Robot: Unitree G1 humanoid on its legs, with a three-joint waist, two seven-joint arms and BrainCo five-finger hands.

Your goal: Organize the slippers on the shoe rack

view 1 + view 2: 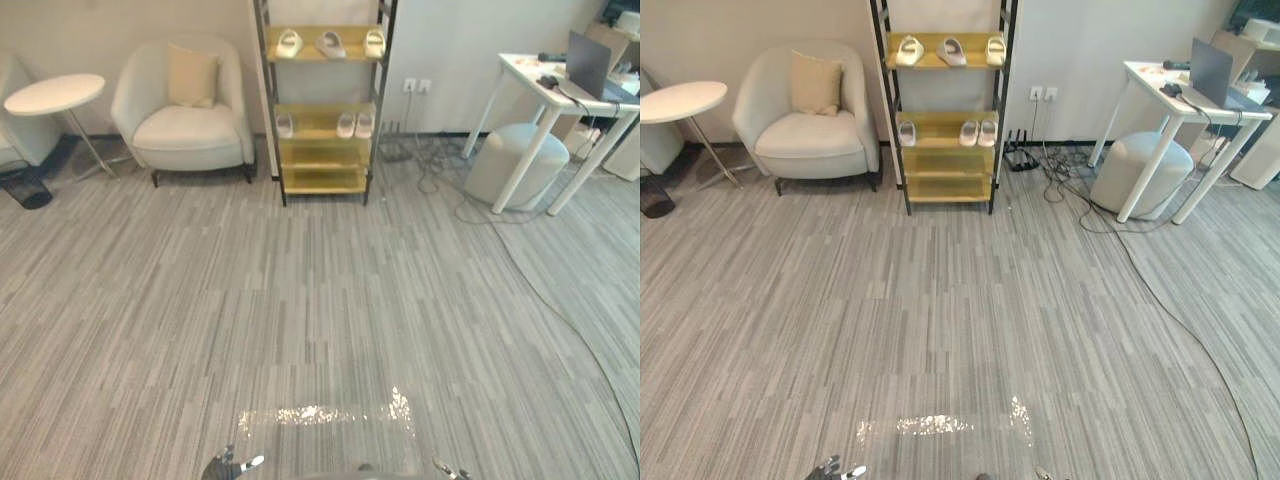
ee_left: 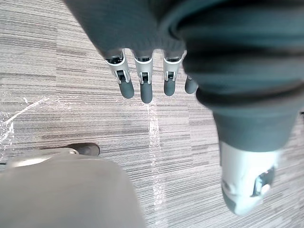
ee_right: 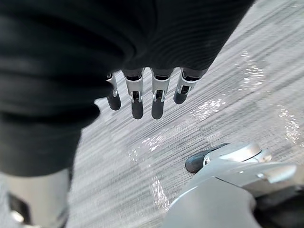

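Shoe rack (image 1: pixel 322 180) stands against the far wall, well apart from the robot, open floor between.

Top shelf: three pale slippers, the left one (image 1: pixel 289 43) and the middle one (image 1: pixel 330 44) angled, not paired.

Middle shelf: a lone slipper (image 1: pixel 285 124) at left, two side by side (image 1: pixel 347 125) at right.

Left hand (image 2: pixel 146 78) and right hand (image 3: pixel 159 95) hang down, fingers straight, loosely spread, holding nothing.

Step in hand, by my reading: the approach. Walk straight in and stop square to the rack, clear of the armchair (image 1: pixel 185 110) and the cable tangle (image 1: pixel 430 165).
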